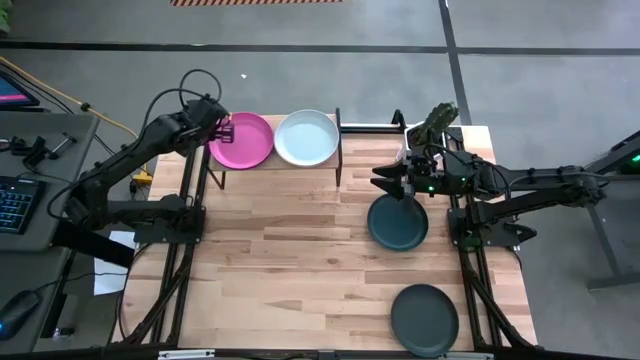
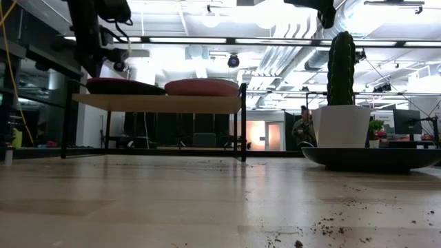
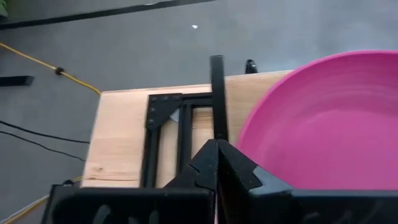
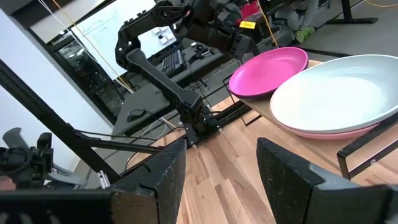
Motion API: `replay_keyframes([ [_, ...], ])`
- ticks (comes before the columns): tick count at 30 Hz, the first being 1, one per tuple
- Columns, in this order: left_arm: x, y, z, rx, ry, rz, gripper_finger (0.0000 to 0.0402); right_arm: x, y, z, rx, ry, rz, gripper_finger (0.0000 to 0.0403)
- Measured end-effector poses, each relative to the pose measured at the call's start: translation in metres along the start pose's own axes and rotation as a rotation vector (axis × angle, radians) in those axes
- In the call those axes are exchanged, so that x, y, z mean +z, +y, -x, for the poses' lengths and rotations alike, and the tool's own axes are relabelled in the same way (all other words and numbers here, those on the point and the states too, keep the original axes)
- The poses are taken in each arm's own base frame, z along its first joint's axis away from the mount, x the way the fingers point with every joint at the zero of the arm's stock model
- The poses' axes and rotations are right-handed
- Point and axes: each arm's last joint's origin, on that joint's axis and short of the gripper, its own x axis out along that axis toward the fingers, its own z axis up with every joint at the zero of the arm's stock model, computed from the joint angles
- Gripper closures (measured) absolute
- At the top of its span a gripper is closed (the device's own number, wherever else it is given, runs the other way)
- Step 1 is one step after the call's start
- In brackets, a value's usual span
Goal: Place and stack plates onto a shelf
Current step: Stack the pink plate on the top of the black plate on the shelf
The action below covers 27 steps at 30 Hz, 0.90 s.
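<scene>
Spanning most of the high view, the planked wooden table is seen with the two dark arms entering from either side. At the far edge of the table, the shelf is carried on a black frame, and two stacks of plates are held on its board. The magenta plate is placed at the left end of the shelf, over a darker plate that is seen beneath it in the low view. The white plate is set just beside the magenta one, resting on a light pink plate whose rim is exposed in the right wrist view. A dark teal plate is laid flat on the table right of centre, and a dark grey plate is found near the front right corner. A cactus in a white pot is located by the far right edge. The left gripper is closed on nothing near the left rim of the magenta plate. The right gripper is held above the far rim of the dark teal plate with its fingers spread apart and nothing gripped.
</scene>
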Motion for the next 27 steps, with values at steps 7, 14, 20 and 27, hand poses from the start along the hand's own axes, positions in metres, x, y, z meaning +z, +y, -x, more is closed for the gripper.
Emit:
replay_keyframes([
  [7, 0.001, -0.003, -0.005, 0.034, 0.0, 0.023, 0.0401, 0.0, 0.0, 0.0, -0.009, -0.005, 0.001, 0.0224],
  [14, 0.001, -0.021, -0.007, -0.071, 0.011, 0.025, 0.0401, 0.0, 0.0, 0.0, -0.009, -0.005, -0.006, 0.0224],
  [20, -0.003, -0.028, -0.006, -0.09, 0.024, 0.024, 0.0401, 0.0, 0.0, 0.0, -0.009, -0.005, -0.001, 0.0224],
  [27, -0.008, -0.043, -0.011, -0.102, 0.06, 0.004, 0.0401, 0.0, 0.0, 0.0, -0.009, -0.005, -0.001, 0.0224],
])
